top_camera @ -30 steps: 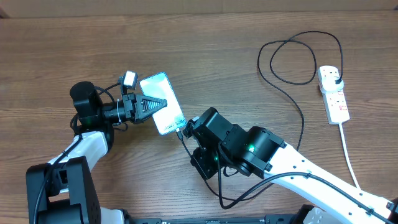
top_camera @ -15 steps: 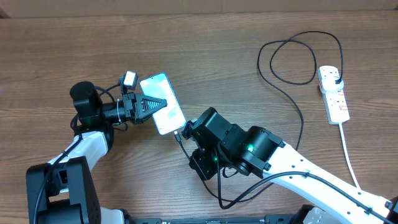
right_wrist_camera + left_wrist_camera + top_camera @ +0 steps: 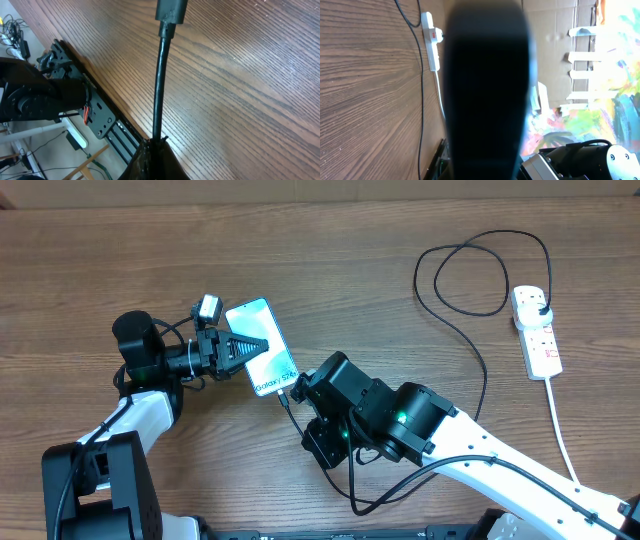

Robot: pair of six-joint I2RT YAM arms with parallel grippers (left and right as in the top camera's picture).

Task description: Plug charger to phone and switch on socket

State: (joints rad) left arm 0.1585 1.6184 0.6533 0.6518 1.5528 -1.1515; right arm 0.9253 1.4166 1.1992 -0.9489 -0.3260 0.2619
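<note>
Brown wood-grain desk (image 3: 340, 250) under everything, with cardboard (image 3: 555, 15) beyond its edge in the left wrist view. At far left, the left arm (image 3: 150, 360), and at its end the left claw (image 3: 243, 347), pointing right and shut tight on the phone (image 3: 272, 363), dark fingers laid across the left long side of the glowing screen. Sits aslant in that grip, left of the desk's middle, screen up, pale blue, small text at the lower end. From the left wrist, little but a broad dark blur down the middle; finger or phone, impossible to tell. Just right of the phone's lower end, the right claw (image 3: 299, 384), closed all the way on the charger (image 3: 159, 85): pinches the black cable a little behind the connector tip (image 3: 172, 10), tip sticking out ahead of the fingers. Seen from overhead, tip right at the phone's bottom edge; seated in the port or only touching, cannot tell. Farther right, thin black cable trailing out from under the right arm (image 3: 420, 425), up across the wood, round a wide loop, and into a white plug (image 3: 539, 303) sitting in the far end of the socket (image 3: 536, 332). Near the right edge, that white strip with red marks, well apart from the phone and both claws; switch position too small to read. Thick white cord (image 3: 560, 430) running from its near end down toward the desk's front edge.
</note>
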